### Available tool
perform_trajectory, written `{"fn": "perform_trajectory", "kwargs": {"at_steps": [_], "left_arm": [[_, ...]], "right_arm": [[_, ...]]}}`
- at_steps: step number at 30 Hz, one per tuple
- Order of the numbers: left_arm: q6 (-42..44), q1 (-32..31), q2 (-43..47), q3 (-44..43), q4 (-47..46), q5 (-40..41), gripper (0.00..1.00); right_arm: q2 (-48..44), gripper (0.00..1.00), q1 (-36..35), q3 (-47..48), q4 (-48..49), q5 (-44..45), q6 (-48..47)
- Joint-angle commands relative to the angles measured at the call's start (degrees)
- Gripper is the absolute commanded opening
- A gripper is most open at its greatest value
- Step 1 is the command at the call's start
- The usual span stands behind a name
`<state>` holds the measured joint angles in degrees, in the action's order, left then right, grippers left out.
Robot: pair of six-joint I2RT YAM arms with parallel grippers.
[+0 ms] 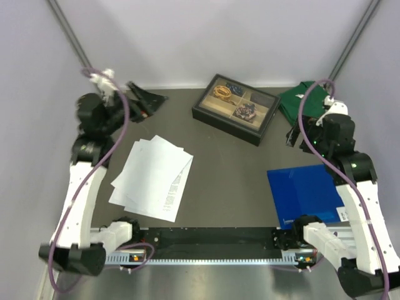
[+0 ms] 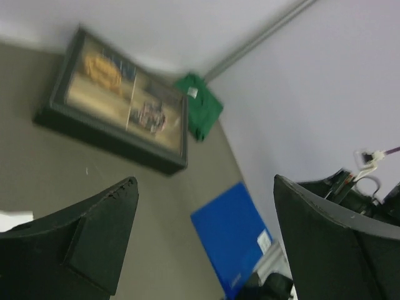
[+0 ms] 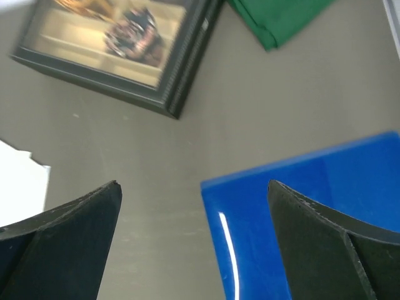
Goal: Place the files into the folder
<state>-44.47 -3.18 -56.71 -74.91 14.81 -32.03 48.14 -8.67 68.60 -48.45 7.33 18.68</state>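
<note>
On the table (image 1: pixel 237 162), files (image 1: pixel 153 178) left, folder (image 1: pixel 306 190) right, left hand (image 2: pixel 205 180), right hand (image 3: pixel 194 184) wide open, empty.

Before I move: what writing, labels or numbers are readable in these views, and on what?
No text is readable in any view.
Black print along one edge of the papers: too small to read.
White label at a corner of the blue folder: blurred, unreadable.
White tag on the green shirt: blurred, unreadable.
</note>
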Motion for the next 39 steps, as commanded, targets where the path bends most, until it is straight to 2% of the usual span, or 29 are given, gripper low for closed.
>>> {"fn": "perform_trajectory", "kwargs": {"at_steps": [1,2,4,5,9,12,13,14,17,23,24,28,33,39], "left_arm": [[4.19,-11.29,-5.60,2.75,-0.05,4.06,0.94],[5.00,-17.93,-6.65,3.19,-0.04,8.78,0.94],[5.71,-24.39,-10.95,5.56,-2.57,11.63,0.96],[5.71,-29.64,-12.97,6.53,-3.81,12.51,0.98],[2.99,-38.99,-28.67,10.84,-13.90,11.12,0.98],[-3.85,-43.83,-37.56,16.27,-31.63,9.27,0.95],[-8.66,-44.97,-39.69,17.77,-37.69,9.44,0.93],[-11.23,-46.99,-41.80,19.96,-46.19,9.88,0.87],[-18.54,-51.03,-49.45,21.39,-56.51,13.65,0.82],[-24.26,-57.37,-60.87,17.80,-60.69,18.23,0.71],[-25.74,-58.07,-61.67,17.44,-60.43,18.75,0.65],[-29.18,-61.15,-63.35,19.27,-63.13,21.83,0.58],[-34.00,-63.17,-63.87,22.27,-65.69,23.42,0.53],[-42.00,-67.13,-68.44,22.62,-75.61,21.84,0.49]], "right_arm": [[1.78,0.99,0.49,-1.53,-1.65,3.74,0.66],[2.22,0.99,0.49,-1.54,-1.48,3.48,0.75],[2.83,0.99,0.49,-1.89,-1.39,1.20,0.05],[3.01,0.99,0.58,-1.71,-1.56,0.84,-0.04],[3.19,0.99,0.49,-1.36,-2.44,-0.04,-0.83],[2.40,0.99,0.49,-1.19,-2.79,-2.13,-1.62],[1.44,0.99,0.49,-1.36,-2.88,-2.84,-1.89],[0.91,0.99,0.49,-1.54,-2.88,-3.81,-2.15],[-1.11,0.99,0.58,-0.84,-4.19,-7.07,-3.65],[-4.19,0.99,0.49,-1.45,-5.25,-6.98,-3.82],[-4.37,0.99,0.49,-1.71,-5.26,-6.81,-4.17],[-4.72,0.99,0.49,-2.15,-5.52,-5.58,-4.26],[-5.60,0.99,0.58,-3.47,-4.73,-5.93,-3.82],[-6.04,0.99,0.58,-4.00,-4.20,-5.49,-3.47]]}}
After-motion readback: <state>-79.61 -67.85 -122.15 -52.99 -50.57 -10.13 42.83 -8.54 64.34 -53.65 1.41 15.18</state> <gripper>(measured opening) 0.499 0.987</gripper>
